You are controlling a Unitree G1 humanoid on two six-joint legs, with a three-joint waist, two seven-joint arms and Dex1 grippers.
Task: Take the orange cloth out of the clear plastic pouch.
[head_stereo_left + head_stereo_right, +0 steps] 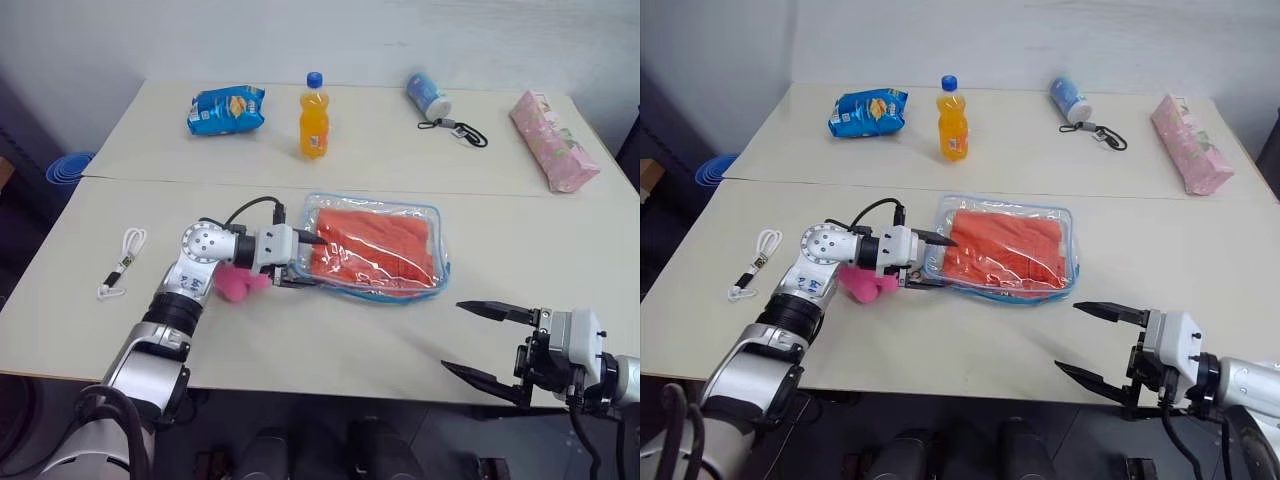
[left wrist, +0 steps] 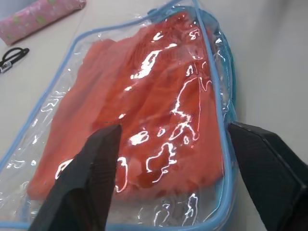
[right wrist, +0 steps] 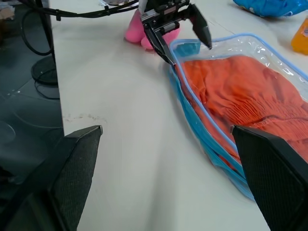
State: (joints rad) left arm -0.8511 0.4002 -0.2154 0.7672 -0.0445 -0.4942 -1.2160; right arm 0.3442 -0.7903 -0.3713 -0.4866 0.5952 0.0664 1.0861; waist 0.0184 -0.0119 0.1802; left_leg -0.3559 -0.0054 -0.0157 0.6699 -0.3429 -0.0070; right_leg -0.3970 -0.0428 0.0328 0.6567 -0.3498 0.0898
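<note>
At frame centre, the orange cloth point(image 1: 375, 250) still lies inside the clear plastic pouch point(image 1: 440, 262) on the counter point(image 1: 300, 330). My left pincer point(image 1: 303, 258), jaws parted, straddles its left edge; my right pincer point(image 1: 490, 340) gapes empty, lower right. Extraction not yet begun.

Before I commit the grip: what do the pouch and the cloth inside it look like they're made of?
The clear plastic pouch looks like glossy, flexible vinyl-type film: see-through, wrinkled, strong white glare streaks, with light blue edging, probably fabric or plastic tape. The orange cloth looks like soft matte woven or knit fabric, folded with fine ridges; the exact fibre is unclear.
</note>
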